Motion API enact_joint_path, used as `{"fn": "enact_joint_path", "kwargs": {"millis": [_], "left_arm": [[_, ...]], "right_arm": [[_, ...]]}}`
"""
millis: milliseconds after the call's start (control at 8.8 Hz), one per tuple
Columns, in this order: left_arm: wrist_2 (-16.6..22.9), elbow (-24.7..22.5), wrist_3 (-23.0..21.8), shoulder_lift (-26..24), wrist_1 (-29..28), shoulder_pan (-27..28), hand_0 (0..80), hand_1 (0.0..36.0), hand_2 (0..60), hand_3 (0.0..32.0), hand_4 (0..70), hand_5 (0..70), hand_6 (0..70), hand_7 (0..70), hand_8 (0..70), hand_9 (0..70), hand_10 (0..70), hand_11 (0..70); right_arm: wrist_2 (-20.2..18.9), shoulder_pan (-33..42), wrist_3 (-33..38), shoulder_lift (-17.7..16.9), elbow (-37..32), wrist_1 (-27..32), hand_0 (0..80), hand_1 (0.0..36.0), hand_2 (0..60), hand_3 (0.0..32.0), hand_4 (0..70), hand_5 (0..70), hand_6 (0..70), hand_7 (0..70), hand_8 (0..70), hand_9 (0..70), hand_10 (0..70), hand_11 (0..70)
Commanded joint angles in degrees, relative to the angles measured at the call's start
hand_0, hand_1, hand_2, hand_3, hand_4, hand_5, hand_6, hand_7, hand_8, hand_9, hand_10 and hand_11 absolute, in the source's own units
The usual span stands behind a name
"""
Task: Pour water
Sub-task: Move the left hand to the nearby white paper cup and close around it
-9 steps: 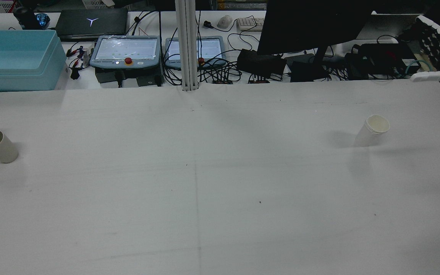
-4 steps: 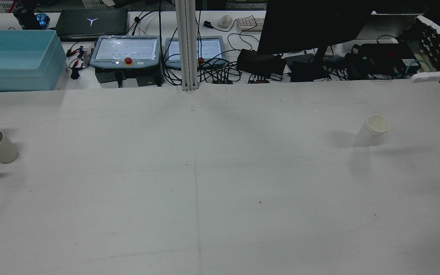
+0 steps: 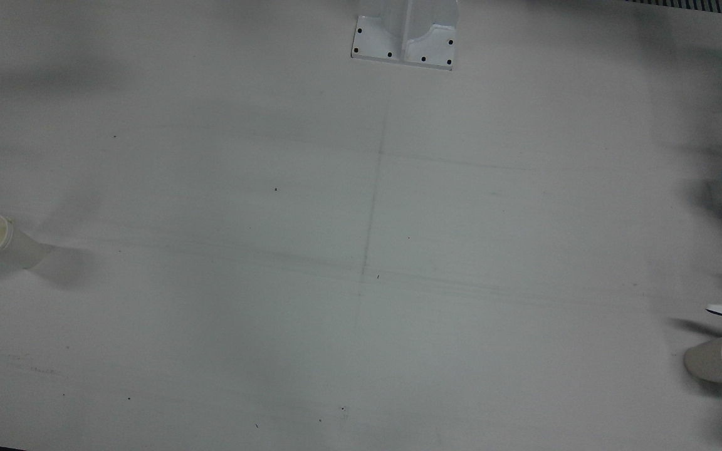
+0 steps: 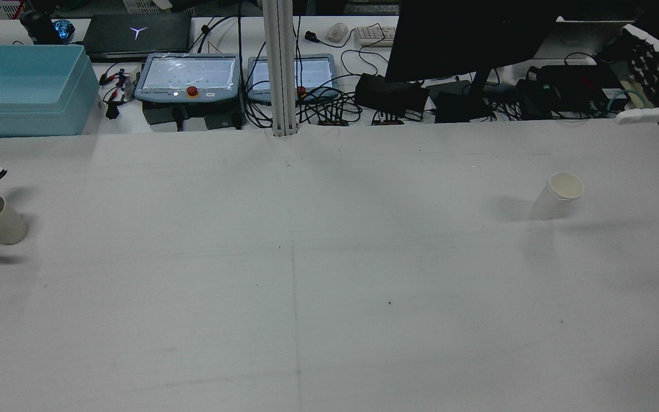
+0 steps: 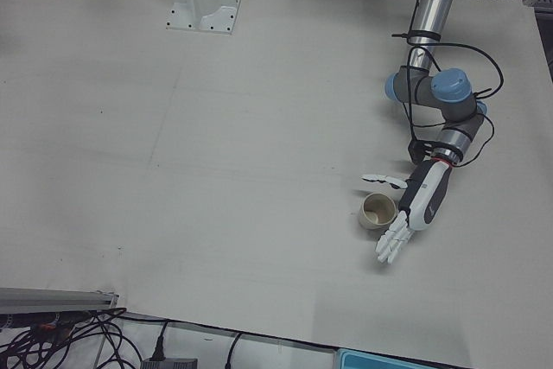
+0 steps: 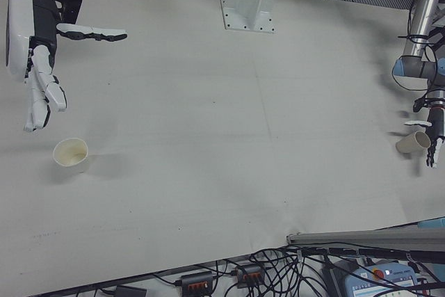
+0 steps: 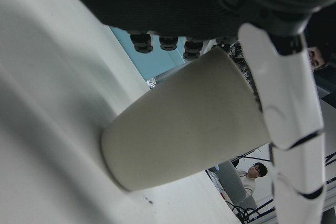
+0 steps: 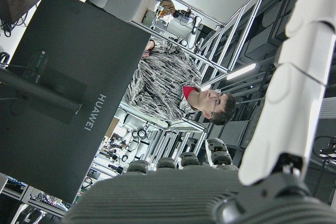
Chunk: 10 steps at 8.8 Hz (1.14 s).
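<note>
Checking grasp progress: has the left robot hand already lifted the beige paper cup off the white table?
No, the beige paper cup stands on the white table, with the left robot hand open around it.

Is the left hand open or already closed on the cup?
Open: the left hand has its fingers spread on both sides of the cup, not closed on it.

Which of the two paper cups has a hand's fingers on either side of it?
The beige cup on the robot's left: the open left hand brackets it. The white cup sits apart below the raised right hand.
</note>
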Motion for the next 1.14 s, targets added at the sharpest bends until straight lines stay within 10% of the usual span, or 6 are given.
{"fn": "enact_joint_path", "kwargs": {"millis": [0,455,1023], "left_arm": [[-0.13,2.35,0.54,-2.5,-0.06,0.22,49.3,13.6,9.8,0.0,13.9,0.0,4.9,8.1,2.1,4.0,3.6,7.0],[-2.24,2.35,0.64,-2.77,0.11,2.68,49.0,13.1,9.4,0.0,17.0,1.0,5.6,8.1,2.3,4.2,3.6,6.9],[-3.56,2.35,0.64,-2.68,0.55,3.03,49.3,12.2,9.7,0.0,29.1,42.8,6.1,6.6,3.3,5.2,4.2,7.2]], "right_arm": [[0.0,0.09,-0.18,-0.04,-0.17,0.0,52.4,18.7,1.3,0.0,2.5,10.4,1.3,4.3,0.0,0.1,0.0,0.0],[-0.09,0.09,-0.18,-0.39,-0.17,-0.09,52.2,18.4,1.4,0.0,2.2,10.1,0.9,3.6,0.0,0.0,0.0,0.0],[-0.09,0.18,-0.09,-0.48,-0.26,-0.09,52.2,18.4,1.1,0.0,2.0,10.5,0.6,3.1,0.0,0.0,0.0,0.0]]}}
